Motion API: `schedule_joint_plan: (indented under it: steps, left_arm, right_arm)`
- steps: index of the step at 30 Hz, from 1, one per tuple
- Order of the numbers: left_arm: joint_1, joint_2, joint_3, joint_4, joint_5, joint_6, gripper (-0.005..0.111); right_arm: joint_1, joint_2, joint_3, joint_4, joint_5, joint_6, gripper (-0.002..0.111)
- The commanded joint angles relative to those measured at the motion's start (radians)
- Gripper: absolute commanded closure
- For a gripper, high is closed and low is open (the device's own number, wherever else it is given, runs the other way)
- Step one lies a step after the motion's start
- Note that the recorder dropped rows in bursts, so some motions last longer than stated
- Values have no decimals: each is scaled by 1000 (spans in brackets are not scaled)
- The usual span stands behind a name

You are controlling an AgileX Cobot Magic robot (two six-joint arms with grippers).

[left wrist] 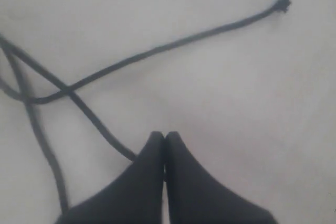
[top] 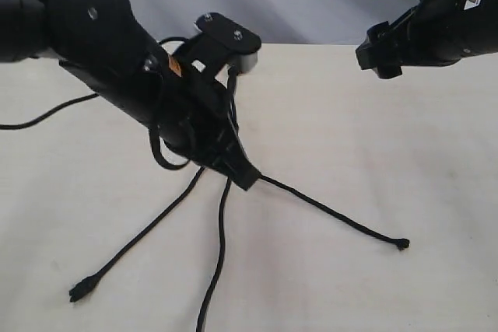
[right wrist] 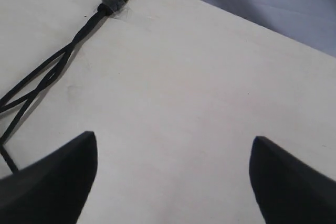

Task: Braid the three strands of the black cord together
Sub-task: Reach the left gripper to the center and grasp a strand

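Note:
The black cord's three strands fan out across the pale table [top: 350,138]. One strand [top: 136,242] runs to the lower left, one [top: 220,254] runs straight down, and one [top: 334,214] runs right to a knotted tip. My left gripper [top: 246,179] is raised above the table where they meet, shut, and a strand [left wrist: 102,127] runs in between its fingertips [left wrist: 157,145]. My right gripper [top: 379,56] hangs high at the upper right, open and empty [right wrist: 173,148]. Its wrist view shows the cord's grey-banded knot [right wrist: 110,7] with crossed strands [right wrist: 50,74] below it.
A thin black robot cable [top: 47,114] lies on the table at the left. The table's far edge [top: 311,44] meets a grey backdrop. The left arm's bulk [top: 117,52] covers the cord's knot in the exterior view.

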Motion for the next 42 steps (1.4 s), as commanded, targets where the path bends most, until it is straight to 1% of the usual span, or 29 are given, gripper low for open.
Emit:
schedule_joint_plan:
  steps: [1, 4, 5, 6, 8, 9, 10, 11, 13, 18, 19, 21, 25, 27, 29, 35, 37, 38, 39, 42]
  left_arm:
    - [-50, 78, 27, 26, -35, -59, 107]
    - [-50, 163, 27, 35, -48, -149, 107]
    - [-52, 191, 27, 61, -50, -217, 107]
    - [-60, 204, 27, 131, -50, -300, 107]
    - [-103, 213, 27, 392, -38, -579, 107]
    - [-146, 213, 27, 564, -15, -727, 107]
    - [-183, 215, 27, 673, 0, -831, 107]
    - [-219, 217, 27, 726, 2, -879, 107]
    - [-252, 219, 27, 725, -15, -879, 107]
    - [-254, 219, 27, 661, -22, -894, 105]
    - [-254, 219, 27, 656, -22, -897, 102]
    - [-254, 225, 27, 649, -22, -913, 92]
    - [-254, 258, 27, 649, -15, -981, 64]
    - [-254, 280, 27, 649, -8, -1008, 57]
    - [-254, 304, 27, 649, -2, -1022, 55]
    - [-254, 367, 27, 623, -2, -1033, 56]
    - [-254, 382, 27, 621, -2, -1030, 61]
    - [-254, 389, 27, 621, -2, -1016, 65]
    - [-254, 390, 27, 618, -2, -992, 72]
    - [-254, 388, 27, 586, -2, -927, 103]
  right_arm:
    - [-6, -12, 11, 8, -60, 4, 33]
    - [-6, -12, 11, 8, -62, 4, 33]
    - [-6, -12, 11, 8, -62, 4, 33]
    - [-6, -12, 11, 8, -62, 4, 33]
    - [-6, -12, 11, 8, -64, 4, 33]
    - [-6, -12, 11, 8, -68, 4, 33]
    - [-6, -12, 11, 8, -68, 4, 33]
    - [-6, -12, 11, 8, -69, 4, 33]
    - [-6, -12, 11, 8, -69, 4, 33]
    - [-6, -12, 11, 8, -69, 4, 33]
    - [-6, -12, 11, 8, -69, 4, 33]
    - [-6, -12, 11, 8, -69, 4, 33]
    - [-6, -12, 11, 8, -69, 4, 33]
    - [-6, -12, 11, 8, -69, 4, 33]
    - [-6, -12, 11, 8, -69, 4, 33]
    - [-6, -12, 11, 8, -71, 4, 33]
    - [-6, -12, 11, 8, -71, 4, 33]
    - [-6, -12, 11, 8, -73, 4, 33]
    - [-6, -12, 11, 8, -73, 4, 33]
    - [-6, -12, 11, 8, -75, 4, 33]
